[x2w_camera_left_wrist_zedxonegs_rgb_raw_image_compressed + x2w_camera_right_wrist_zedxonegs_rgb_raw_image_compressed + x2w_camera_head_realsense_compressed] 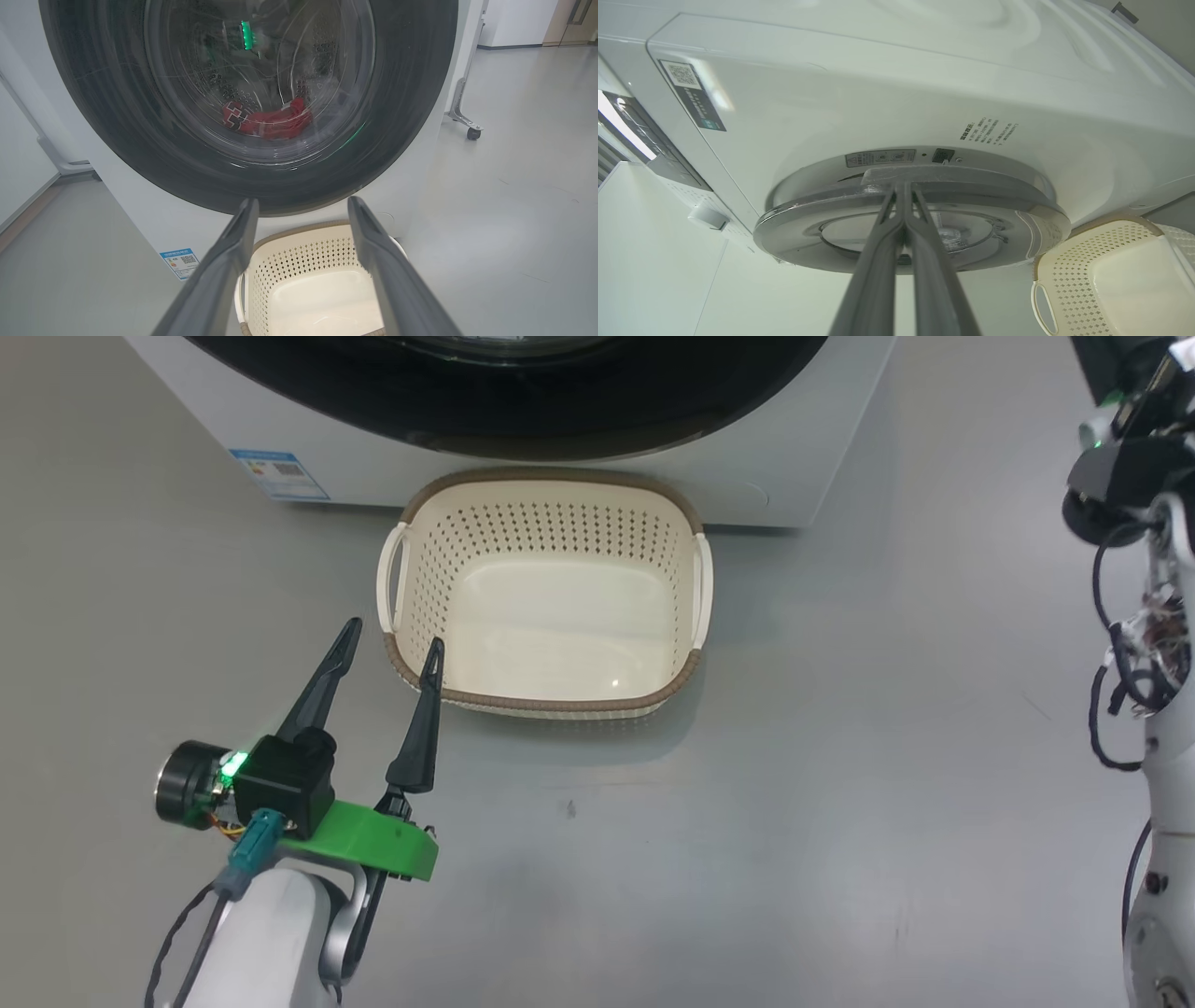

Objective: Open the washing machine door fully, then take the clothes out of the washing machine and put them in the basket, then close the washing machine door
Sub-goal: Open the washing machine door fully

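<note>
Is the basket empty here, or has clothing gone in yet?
Empty: the basket shows a bare cream floor; the red clothes lie behind the glass of the washing machine door.

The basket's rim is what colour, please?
Brown, with a woven look; the rim shows best in the head view.

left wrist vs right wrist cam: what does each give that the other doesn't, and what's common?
Left wrist: the red clothes behind the door glass, the blue label sticker, and the open left gripper.
Right wrist: the shut right gripper with its tips at the door's rim, and a dark panel at the machine's far edge.
Both: the washing machine door, the washing machine and the empty basket.
</note>
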{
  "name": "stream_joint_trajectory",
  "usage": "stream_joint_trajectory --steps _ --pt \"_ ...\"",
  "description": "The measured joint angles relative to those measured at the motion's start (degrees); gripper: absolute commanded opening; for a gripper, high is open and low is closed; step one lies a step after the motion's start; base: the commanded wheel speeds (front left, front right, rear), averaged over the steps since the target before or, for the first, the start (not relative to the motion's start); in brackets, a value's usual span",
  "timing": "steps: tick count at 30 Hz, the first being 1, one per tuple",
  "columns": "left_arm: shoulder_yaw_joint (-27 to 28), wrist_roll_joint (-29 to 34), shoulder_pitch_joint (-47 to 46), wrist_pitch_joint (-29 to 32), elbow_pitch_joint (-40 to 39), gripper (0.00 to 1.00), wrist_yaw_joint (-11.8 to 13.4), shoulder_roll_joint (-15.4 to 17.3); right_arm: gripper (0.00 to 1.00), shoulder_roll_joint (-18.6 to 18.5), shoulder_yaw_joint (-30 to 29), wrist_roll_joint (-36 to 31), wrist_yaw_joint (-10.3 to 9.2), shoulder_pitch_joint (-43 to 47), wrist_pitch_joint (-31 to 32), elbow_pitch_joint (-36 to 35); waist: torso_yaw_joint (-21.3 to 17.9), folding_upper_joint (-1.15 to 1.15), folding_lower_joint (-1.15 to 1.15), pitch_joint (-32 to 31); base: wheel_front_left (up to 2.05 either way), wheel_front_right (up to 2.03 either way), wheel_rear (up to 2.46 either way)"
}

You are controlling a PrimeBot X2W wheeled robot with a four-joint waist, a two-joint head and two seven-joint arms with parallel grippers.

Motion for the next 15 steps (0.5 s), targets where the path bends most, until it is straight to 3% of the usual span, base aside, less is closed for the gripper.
stream_joint_trajectory --steps 5,15 --pt "-0.4 0.0 -2.0 0.0 -0.3 1.0 -0.5 -0.6 0.0 -1.8 0.1 -0.5 -1.47 -5.1 1.0 0.7 1.8 0.0 0.0 2.9 0.0 0.0 0.0" --pt "-1.2 0.6 -4.8 0.0 0.1 1.0 -1.5 -1.7 0.0 -3.3 1.3 -1.3 -1.92 -12.7 2.2 3.2 5.7 0.0 0.0 7.1 0.0 0.0 0.0"
